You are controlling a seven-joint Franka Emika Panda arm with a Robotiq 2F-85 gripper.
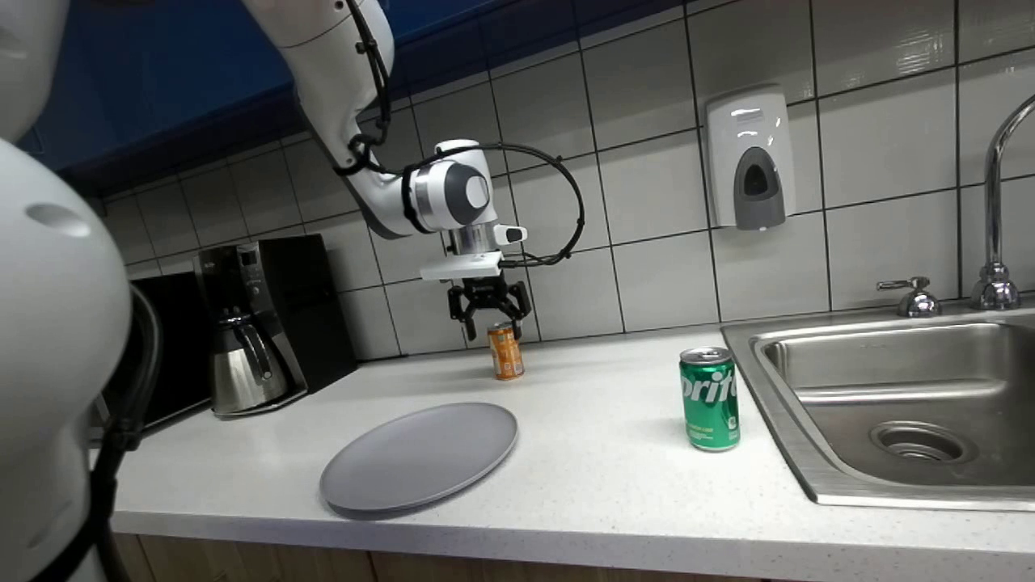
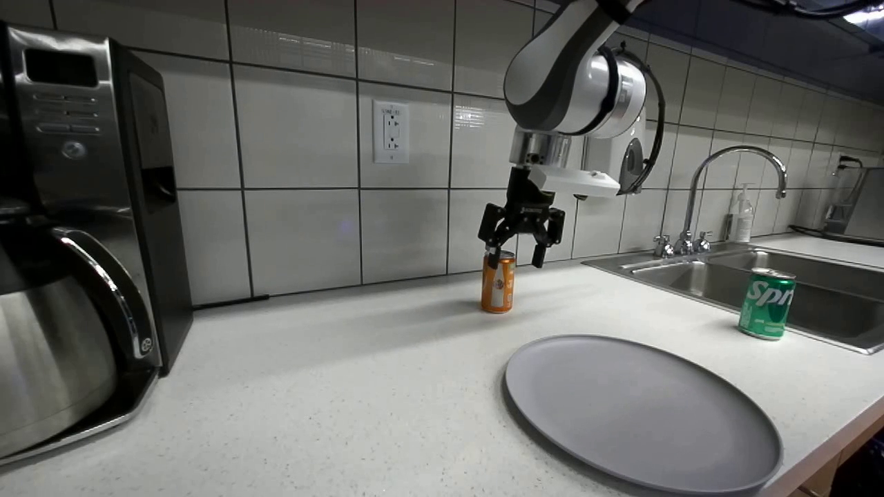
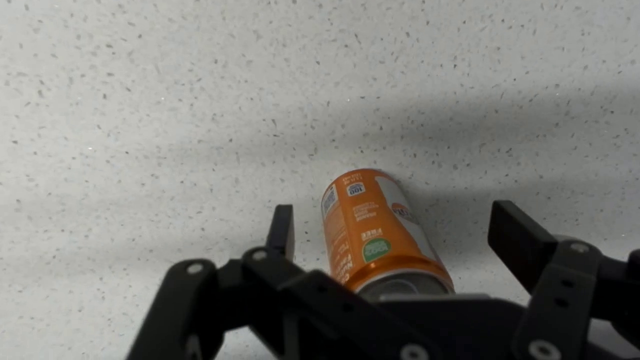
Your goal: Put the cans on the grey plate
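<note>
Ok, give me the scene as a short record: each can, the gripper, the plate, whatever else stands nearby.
Orange soda can: upright on the counter near the tiled wall
Gripper: open at that can's top, a gap showing on both sides of it in the wrist view
Held: nothing
Sprite can: upright on the counter beside the steel sink
Grey plate: flat near the counter's front edge
Cans on plate: neither yet
Nearby: coffee maker with steel carafe, chrome faucet
</note>
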